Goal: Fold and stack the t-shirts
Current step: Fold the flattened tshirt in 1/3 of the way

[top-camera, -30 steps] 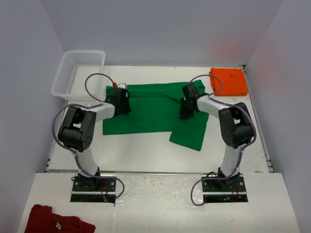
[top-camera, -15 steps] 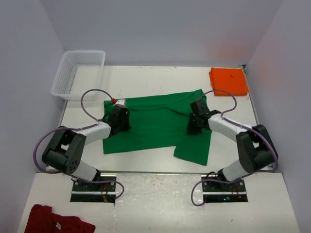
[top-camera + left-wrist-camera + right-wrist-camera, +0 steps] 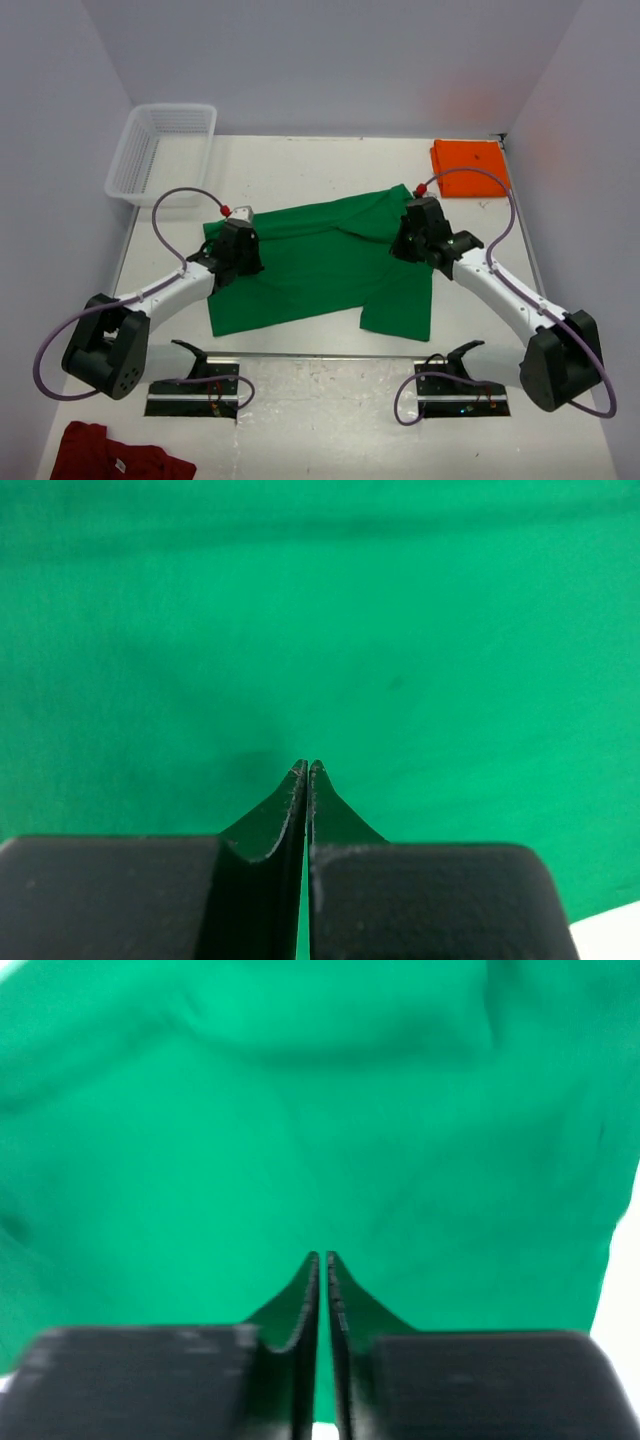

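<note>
The left claw (image 3: 307,766) and right claw (image 3: 322,1256) are closed over the green shirt (image 3: 310,265)

both arms have dropped from their upright elbows and now stretch low and outward, the left one to the left, the right one to the right. the left tool (image 3: 307,768) and right tool (image 3: 321,1257) have come nearer, and the green t-shirt (image 3: 310,260) has slid with them toward the near edge of the surface (image 3: 300,165). its far edge now slants, farther on the right.
</note>
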